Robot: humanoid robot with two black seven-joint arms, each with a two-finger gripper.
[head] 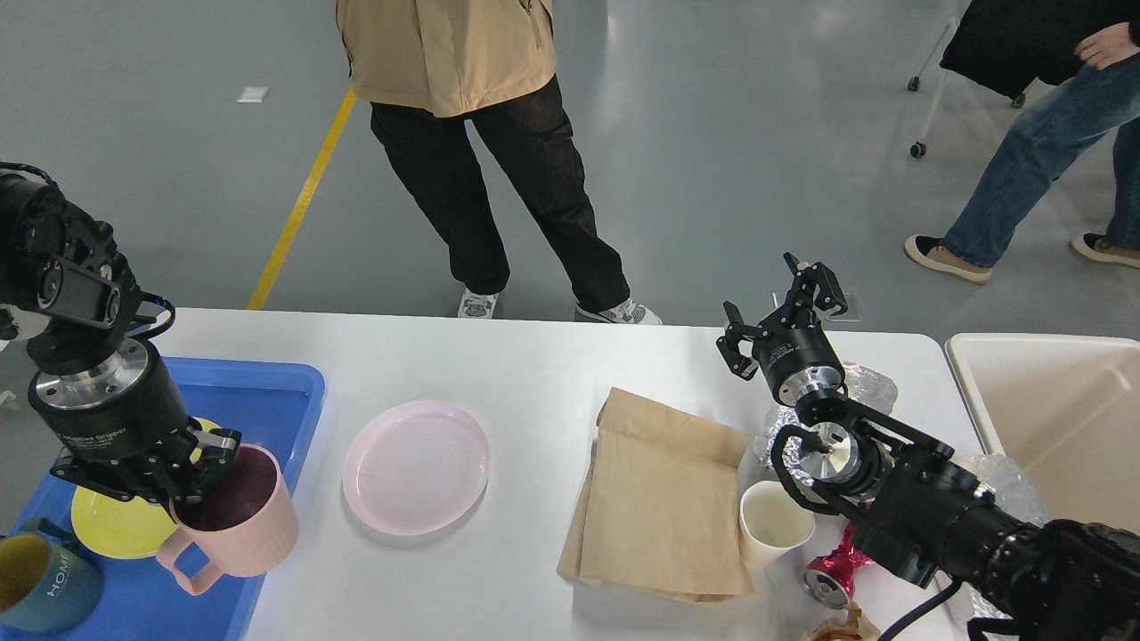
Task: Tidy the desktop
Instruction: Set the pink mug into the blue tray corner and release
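The white desktop (534,365) spans the view. My left gripper (191,476) is shut on the rim of a pink mug (236,525) and holds it tilted over the right edge of the blue tray (267,392). A pink plate (417,466) lies left of centre. A brown paper bag (659,499) lies flat in the middle. A cream cup (773,523), crumpled foil (868,383) and a crushed red can (833,574) sit at the right. My right gripper (777,307) is open and empty, raised above the far edge of the desktop.
The blue tray holds a yellow plate (116,525) and a teal mug (36,583). A cream bin (1060,418) stands at the right. A person in a tan jacket (454,53) stands beyond the far edge; another person (1042,142) walks at the back right.
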